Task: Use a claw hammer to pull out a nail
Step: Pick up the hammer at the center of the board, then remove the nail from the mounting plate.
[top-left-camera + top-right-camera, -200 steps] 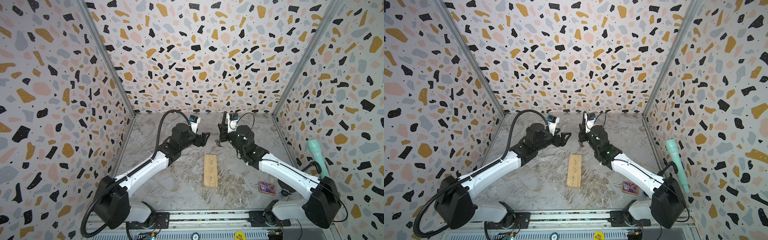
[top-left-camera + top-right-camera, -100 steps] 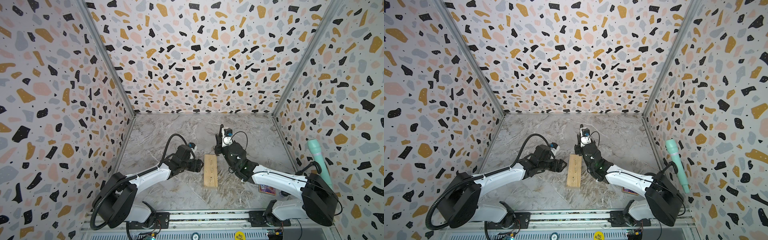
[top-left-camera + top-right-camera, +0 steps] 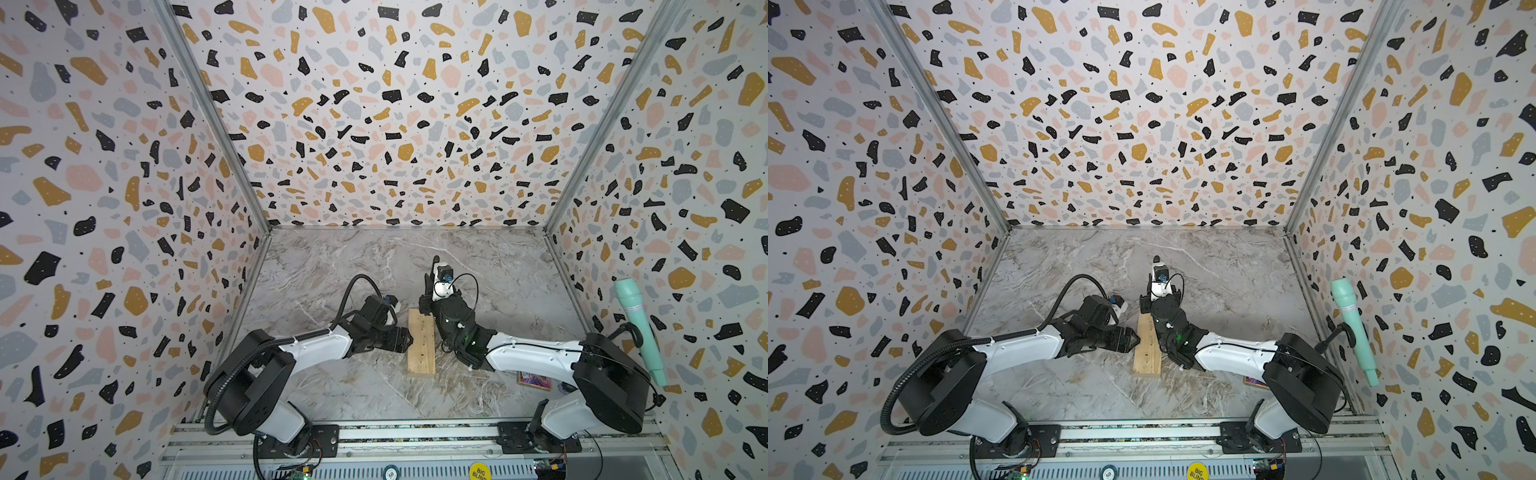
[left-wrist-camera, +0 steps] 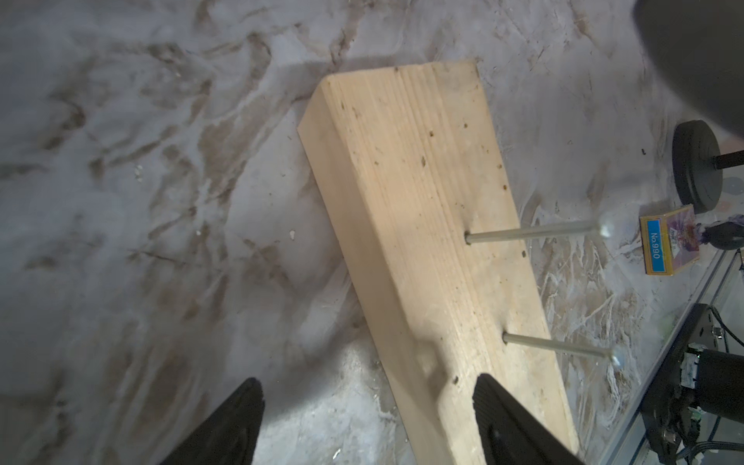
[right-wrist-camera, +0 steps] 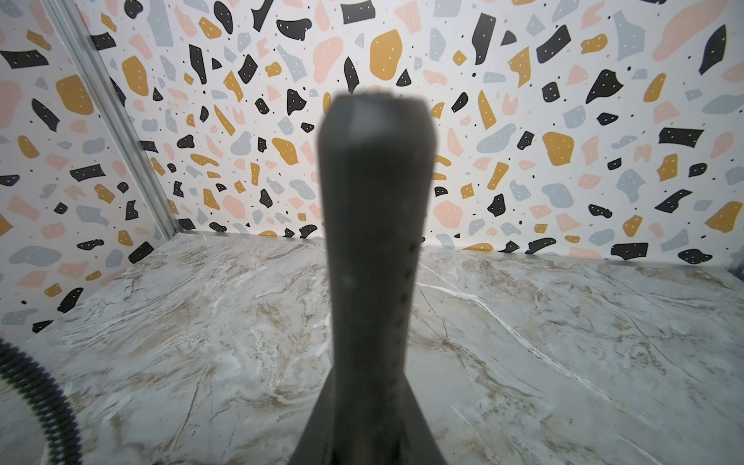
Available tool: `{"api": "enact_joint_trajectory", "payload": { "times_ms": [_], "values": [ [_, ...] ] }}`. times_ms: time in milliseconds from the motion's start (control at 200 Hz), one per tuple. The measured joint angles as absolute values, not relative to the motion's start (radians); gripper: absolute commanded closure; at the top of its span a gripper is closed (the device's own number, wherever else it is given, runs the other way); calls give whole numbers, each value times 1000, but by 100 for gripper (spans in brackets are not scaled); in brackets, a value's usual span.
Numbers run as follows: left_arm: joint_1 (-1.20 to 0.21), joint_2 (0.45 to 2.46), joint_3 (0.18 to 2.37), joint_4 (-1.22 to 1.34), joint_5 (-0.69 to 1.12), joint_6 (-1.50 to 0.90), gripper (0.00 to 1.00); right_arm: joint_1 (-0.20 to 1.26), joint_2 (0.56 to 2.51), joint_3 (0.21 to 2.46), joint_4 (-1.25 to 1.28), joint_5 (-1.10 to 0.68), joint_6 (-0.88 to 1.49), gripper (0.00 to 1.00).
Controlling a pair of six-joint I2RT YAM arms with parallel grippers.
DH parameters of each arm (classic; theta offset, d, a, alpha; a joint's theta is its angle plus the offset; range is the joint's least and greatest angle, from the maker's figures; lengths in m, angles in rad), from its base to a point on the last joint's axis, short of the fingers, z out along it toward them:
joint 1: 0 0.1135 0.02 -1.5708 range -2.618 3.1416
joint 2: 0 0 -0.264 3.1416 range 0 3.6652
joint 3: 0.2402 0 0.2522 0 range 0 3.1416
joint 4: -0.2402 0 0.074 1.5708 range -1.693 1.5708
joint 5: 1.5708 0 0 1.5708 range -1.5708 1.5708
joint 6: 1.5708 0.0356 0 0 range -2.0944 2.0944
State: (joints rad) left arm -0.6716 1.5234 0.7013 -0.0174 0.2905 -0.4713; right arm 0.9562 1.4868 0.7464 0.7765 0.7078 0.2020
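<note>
Two end effectors required logging, Inspector. What was the state of the left end effector [image 4: 366, 396]?

Operator, its jaws stood wide apart and gripped nothing. One finger [image 4: 495, 406] lay over the top face of the wooden block [image 4: 422, 193], near the block's left long edge. The other finger was over the worktop [image 4: 141, 201] just beside that edge. Contact with the block could not be confirmed.

And the right end effector [image 3: 425, 302]?

It was closed on the black handle of the claw hammer [image 5: 372, 241], just beyond the far end of the block. The handle rose above the grip, and its tip showed in both top views. The hammer head was hidden behind the arm.

What did the block carry?

One nail [image 4: 531, 232] stood out of the block's top face with most of its shaft exposed. A second nail [image 4: 559, 347] stood likewise, further along the block.

Any other items?

A small card box [image 4: 664, 239] lay on the worktop to the right of the block. A mint-green cylinder [image 3: 638, 328] was well to the right of the block, against the right wall.
</note>
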Motion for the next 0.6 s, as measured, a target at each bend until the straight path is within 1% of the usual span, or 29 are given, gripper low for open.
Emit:
{"api": "enact_joint_trajectory", "payload": {
  "times_ms": [135,195,255,330,526,596],
  "values": [
    [-672,1552,722,-34,305,-494,19,960,1487,746,769,728,227,100],
    [-672,1566,731,-30,317,-510,24,961,1486,745,768,737,235,100],
    [-672,1581,732,-9,336,-534,26,961,1485,743,767,747,245,100],
    [-677,1600,731,23,355,-563,30,961,1484,741,757,756,253,100],
    [-682,1610,730,81,366,-600,55,965,1483,734,725,766,275,100],
    [-682,1610,728,93,365,-610,59,969,1483,734,720,771,281,100]
  ]
}}
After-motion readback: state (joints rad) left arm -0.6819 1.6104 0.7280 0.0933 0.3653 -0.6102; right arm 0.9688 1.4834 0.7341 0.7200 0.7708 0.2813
